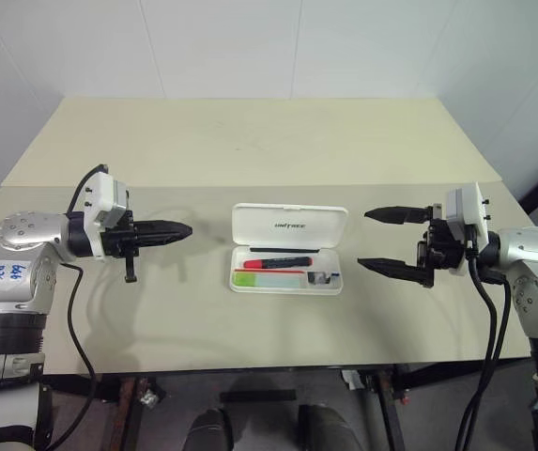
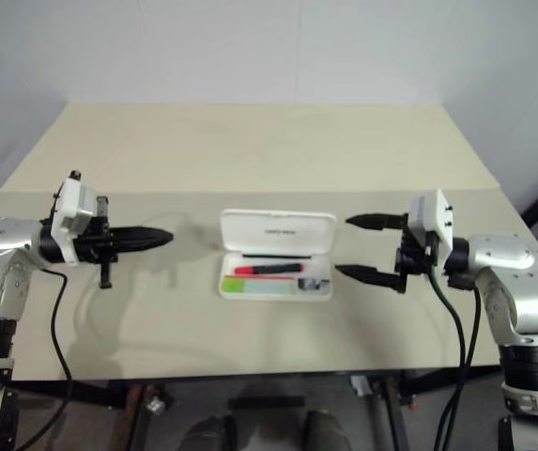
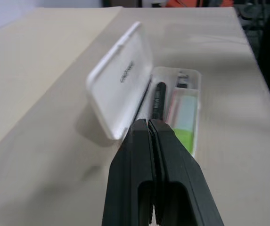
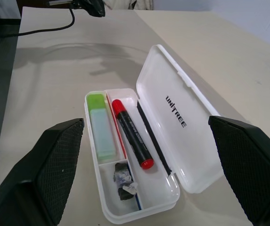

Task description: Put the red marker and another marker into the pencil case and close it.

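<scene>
The beige table (image 1: 250, 141) carries everything. At its middle, toward the near edge, the pencil case (image 1: 289, 225) lies open, its white lid swung back on the far side with the dark logo facing up. The left gripper (image 1: 182, 229) hangs to the left of the case, level and pointing at it, its two black fingers pressed together on nothing. The right gripper (image 1: 379, 241) hangs to the right of the case, also level and pointing at it, its fingers spread wide with nothing between them. Inside the tray, the red marker (image 4: 132, 133) lies lengthwise along the far side. The light green marker (image 4: 101, 130) lies parallel in the near compartment. A small grey stub (image 4: 124, 181) sits in the compartment at the tray's right end.
</scene>
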You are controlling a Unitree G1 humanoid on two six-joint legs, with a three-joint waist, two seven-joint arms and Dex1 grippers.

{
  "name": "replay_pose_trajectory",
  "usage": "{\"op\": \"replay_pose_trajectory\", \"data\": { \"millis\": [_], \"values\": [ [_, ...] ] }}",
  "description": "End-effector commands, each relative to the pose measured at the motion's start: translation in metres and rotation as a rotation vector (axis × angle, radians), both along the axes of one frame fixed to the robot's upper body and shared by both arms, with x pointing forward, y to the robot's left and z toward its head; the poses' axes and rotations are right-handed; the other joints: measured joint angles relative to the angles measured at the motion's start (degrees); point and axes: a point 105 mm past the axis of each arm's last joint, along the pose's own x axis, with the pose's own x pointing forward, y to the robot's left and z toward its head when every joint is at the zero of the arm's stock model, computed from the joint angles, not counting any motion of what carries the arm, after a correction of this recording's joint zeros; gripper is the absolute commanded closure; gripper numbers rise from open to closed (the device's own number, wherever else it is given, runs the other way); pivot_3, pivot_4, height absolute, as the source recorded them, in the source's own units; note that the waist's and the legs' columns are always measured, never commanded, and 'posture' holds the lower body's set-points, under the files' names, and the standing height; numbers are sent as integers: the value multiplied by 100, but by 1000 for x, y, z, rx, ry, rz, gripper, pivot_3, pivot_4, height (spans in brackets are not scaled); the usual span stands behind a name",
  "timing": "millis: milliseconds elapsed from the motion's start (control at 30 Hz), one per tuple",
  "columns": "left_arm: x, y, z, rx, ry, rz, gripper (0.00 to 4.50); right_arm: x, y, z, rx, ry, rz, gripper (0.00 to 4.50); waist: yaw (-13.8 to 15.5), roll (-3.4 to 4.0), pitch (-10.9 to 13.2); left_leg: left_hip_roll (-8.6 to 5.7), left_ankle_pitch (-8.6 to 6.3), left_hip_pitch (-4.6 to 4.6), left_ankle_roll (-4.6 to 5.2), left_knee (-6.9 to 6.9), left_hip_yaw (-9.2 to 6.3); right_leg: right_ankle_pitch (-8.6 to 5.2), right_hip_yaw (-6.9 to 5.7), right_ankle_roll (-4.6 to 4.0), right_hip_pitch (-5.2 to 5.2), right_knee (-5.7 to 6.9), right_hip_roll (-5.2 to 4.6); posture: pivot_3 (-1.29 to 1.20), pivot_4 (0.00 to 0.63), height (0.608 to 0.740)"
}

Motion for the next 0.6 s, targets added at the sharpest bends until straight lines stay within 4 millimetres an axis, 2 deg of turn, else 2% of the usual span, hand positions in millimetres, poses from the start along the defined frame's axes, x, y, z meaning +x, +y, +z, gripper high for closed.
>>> {"op": "replay_pose_trajectory", "data": {
  "millis": [33, 200, 367, 467, 600],
  "values": [
    [12, 1, 8, 13, -57, 67, 4465, -2, 2, 14, 8, -69, -6, 0, 5, 0, 0, 0, 0, 0, 0, 0, 0, 0, 0, 0, 0, 1, 0, 0, 150, 740],
    [39, -5, -3, 41, -73, 176, 4465, -2, 4, 11, 11, -71, -13, 0, 18, 0, 0, 0, 1, 0, 0, 4, 0, 1, 0, 2, 0, 3, 1, 0, 150, 740],
    [73, -23, -11, 36, -92, 260, 4465, -1, 6, 10, 22, -74, -22, 0, 50, -1, 0, -1, 2, -1, -1, 7, 0, 4, 0, 7, 1, 2, 2, 0, 150, 740],
    [82, -40, -11, 20, -105, 234, 4465, -2, 9, 10, 28, -75, -22, 0, 104, -1, 0, -2, 2, -2, -1, 8, 1, 5, 0, 9, 0, 0, 2, 0, 150, 740],
    [86, -56, -10, 7, -125, 180, 4465, -3, 11, 9, 33, -77, -24, 0, 137, -1, 0, -1, 7, -3, -10, 4, 3, 5, 0, 9, 0, -6, 3, 0, 150, 740]
  ]
}}
